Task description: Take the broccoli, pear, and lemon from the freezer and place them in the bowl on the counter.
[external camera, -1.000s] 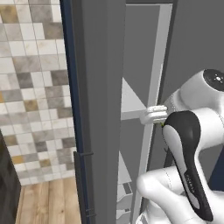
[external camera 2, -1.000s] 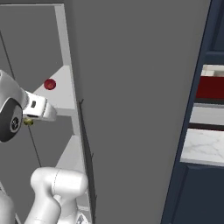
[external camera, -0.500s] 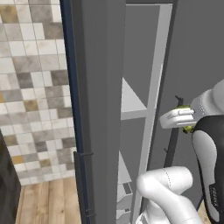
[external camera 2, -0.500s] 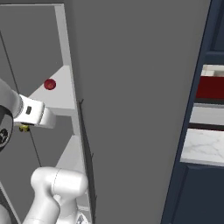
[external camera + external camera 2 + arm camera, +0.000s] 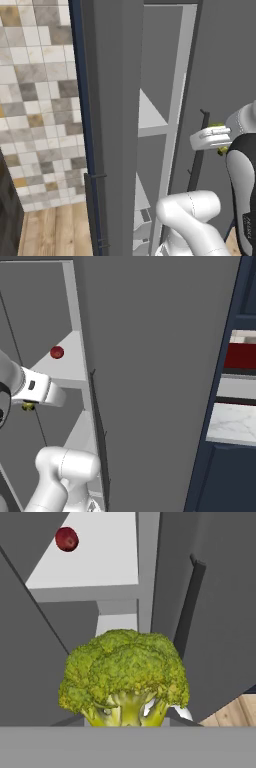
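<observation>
Broccoli point(image 5: 124, 674) clamped in the gripper point(image 5: 220, 150), out in front of the open freezer point(image 5: 75, 316).

Left to right in the hand view: pear point(image 5: 66, 539) far back on a pale grey shelf point(image 5: 95, 567) — well apart from the floret cluster; broccoli close up at centre, stem down between the jaws, closed on it; dark vertical door handle point(image 5: 189, 602) to the right. In the right base view, same pear point(image 5: 57, 352) on the upper shelf, a bit of green under the hand.

A pale grey freezer shelf point(image 5: 95, 562) carries the pear point(image 5: 66, 539)
</observation>
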You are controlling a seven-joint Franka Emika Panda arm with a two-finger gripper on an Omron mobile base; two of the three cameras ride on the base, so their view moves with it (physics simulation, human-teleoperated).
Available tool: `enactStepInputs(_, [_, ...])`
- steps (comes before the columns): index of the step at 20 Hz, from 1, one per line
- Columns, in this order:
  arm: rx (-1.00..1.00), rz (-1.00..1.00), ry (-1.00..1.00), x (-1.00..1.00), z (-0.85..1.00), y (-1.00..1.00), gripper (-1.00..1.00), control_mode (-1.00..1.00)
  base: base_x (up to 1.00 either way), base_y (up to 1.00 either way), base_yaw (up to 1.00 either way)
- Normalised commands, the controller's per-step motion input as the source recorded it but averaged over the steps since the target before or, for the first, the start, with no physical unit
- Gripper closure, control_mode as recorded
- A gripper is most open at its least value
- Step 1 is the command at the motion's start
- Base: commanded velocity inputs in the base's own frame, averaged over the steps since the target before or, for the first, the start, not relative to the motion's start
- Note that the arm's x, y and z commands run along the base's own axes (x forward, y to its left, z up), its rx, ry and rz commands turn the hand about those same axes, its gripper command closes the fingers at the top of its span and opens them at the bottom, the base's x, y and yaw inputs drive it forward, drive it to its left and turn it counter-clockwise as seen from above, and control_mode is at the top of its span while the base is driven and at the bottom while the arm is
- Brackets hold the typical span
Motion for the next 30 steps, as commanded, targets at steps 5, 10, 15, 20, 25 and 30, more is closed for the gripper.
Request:
enactStepInputs(5, [0.0,0.0,0.0,-0.06,0.0,0.0,1.0,1.0,-0.3,-0.14,0.0])
enactStepInputs(10, [0.0,0.0,0.0,0.0,0.0,0.0,1.0,1.0,-0.6,-0.9,0.0])
enactStepInputs(15, [0.0,0.0,0.0,0.0,0.0,0.0,1.0,1.0,-0.04,-1.0,-0.01])
enactStepInputs(20, [0.0,0.0,0.0,0.0,0.0,0.0,1.0,1.0,-0.01,-1.0,0.0])
enactStepInputs(25, [0.0,0.0,0.0,0.0,0.0,0.0,1.0,1.0,0.0,-1.0,0.0])
enactStepInputs(30, [0.0,0.0,0.0,0.0,0.0,0.0,1.0,1.0,0.05,-1.0,0.0])
